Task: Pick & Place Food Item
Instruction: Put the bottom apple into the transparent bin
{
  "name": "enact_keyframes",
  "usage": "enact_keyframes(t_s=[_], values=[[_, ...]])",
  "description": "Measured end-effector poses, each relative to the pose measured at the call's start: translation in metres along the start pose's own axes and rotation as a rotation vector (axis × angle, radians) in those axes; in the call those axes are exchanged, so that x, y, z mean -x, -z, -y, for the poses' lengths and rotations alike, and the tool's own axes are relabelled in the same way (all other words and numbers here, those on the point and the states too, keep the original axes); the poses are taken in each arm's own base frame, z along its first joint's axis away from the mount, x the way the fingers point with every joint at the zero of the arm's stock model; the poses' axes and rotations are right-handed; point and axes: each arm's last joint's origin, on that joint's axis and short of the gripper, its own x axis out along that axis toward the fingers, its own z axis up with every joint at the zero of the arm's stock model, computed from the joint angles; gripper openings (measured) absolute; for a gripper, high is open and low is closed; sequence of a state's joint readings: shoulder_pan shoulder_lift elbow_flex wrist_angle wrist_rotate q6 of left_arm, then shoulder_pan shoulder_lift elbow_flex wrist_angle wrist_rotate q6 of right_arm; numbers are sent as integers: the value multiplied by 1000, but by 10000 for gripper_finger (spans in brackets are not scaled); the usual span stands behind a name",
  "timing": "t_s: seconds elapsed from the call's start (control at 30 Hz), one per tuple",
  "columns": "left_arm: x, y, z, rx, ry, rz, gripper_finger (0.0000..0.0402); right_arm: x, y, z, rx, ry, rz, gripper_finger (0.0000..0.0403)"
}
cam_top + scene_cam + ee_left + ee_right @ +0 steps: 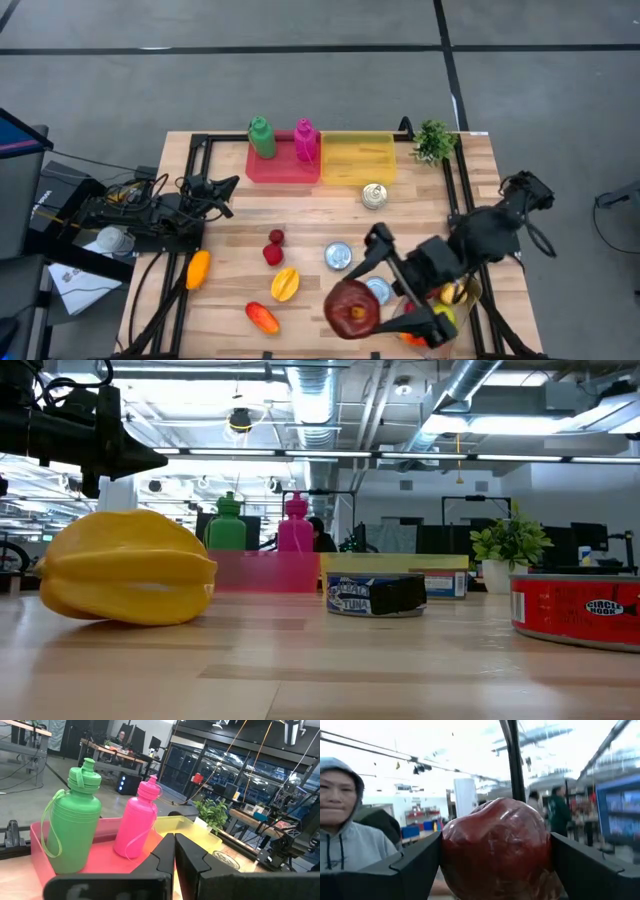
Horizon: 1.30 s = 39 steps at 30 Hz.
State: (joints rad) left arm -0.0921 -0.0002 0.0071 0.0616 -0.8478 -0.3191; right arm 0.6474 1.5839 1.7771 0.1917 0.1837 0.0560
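A: Where's the food item?

B: The red apple (352, 308), clamped between the right gripper (352, 310)'s fingers (410, 865) and lifted off the table, near the silver can (339, 256) (jaws wide, since the fruit's fat).

A: And the left gripper (222, 186)?

B: Parked, pinched closed, on the far side of that can from the apple; empty.

A: Tips for the carry?

B: Keep the squeeze steady, no jerks; I'd guess it's round and slippery. Stay high over the can en route to the yellow bin (357, 158), lower before letting go.
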Motion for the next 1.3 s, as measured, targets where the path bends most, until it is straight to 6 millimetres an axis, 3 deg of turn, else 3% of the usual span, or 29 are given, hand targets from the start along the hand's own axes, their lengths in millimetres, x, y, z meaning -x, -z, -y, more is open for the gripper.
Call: enact_keyframes(t_s=[0.23,0.57,0.77,0.93,1.13,1.3], values=[[0,0,0,0,0,0,1,0,-8,0,50,1,84,341],[0,0,0,0,0,0,1,-1,-3,3,63,15,29,342],[0,0,0,0,0,0,1,4,27,7,77,194,-271,342],[0,0,0,0,0,0,1,18,55,13,-135,359,-532,342],[0,0,0,0,0,0,1,53,84,10,-410,633,-864,342],[0,0,0,0,0,0,1,87,95,-1,-569,881,-1082,342]])
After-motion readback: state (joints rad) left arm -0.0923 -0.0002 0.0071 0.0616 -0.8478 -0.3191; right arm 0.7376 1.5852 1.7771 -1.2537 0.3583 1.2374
